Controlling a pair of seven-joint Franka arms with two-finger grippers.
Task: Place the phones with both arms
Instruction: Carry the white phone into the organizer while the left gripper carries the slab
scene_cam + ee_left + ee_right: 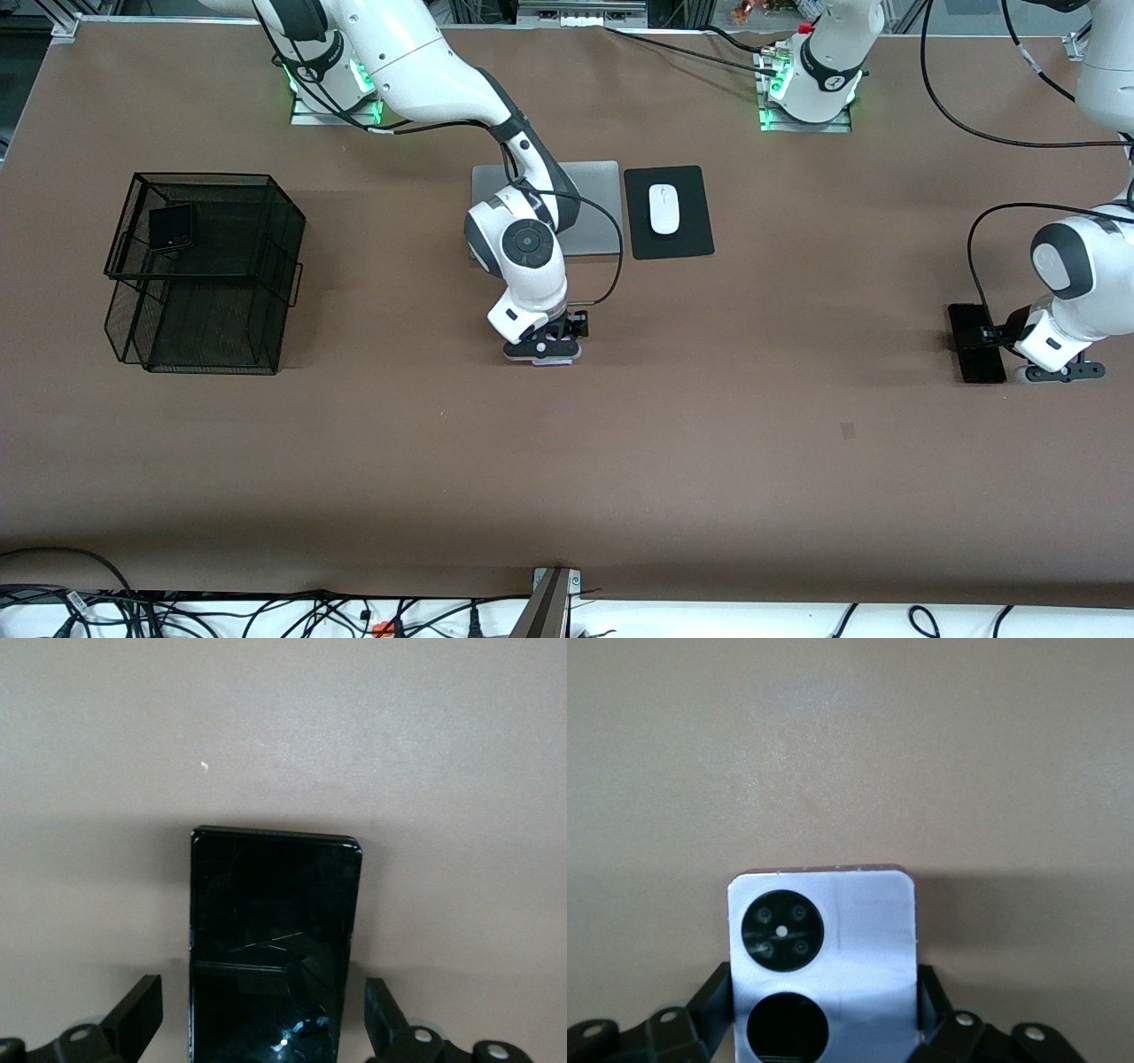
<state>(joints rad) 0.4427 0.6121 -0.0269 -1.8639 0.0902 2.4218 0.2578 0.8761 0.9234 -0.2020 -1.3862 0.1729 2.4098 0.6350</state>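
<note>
A lavender flip phone (pixel 859 930) with two black circles lies on the brown table at mid-table, only a sliver (pixel 560 361) showing under the right arm's hand. My right gripper (pixel 542 353) (pixel 824 979) is down on it, its fingers pressed against both long sides. A long black slab phone (pixel 974 346) (pixel 275 904) lies at the left arm's end of the table. My left gripper (pixel 1059 372) (pixel 264 992) hangs over it, open, with a gap on each side of the phone. A small black flip phone (pixel 170 226) rests on the upper tier of the wire basket (pixel 288 257).
The black wire basket stands at the right arm's end of the table. A grey laptop (pixel 594 213) lies partly under the right arm's forearm, and beside it a white mouse (pixel 663 209) sits on a black pad (pixel 691 235). Cables trail from both wrists.
</note>
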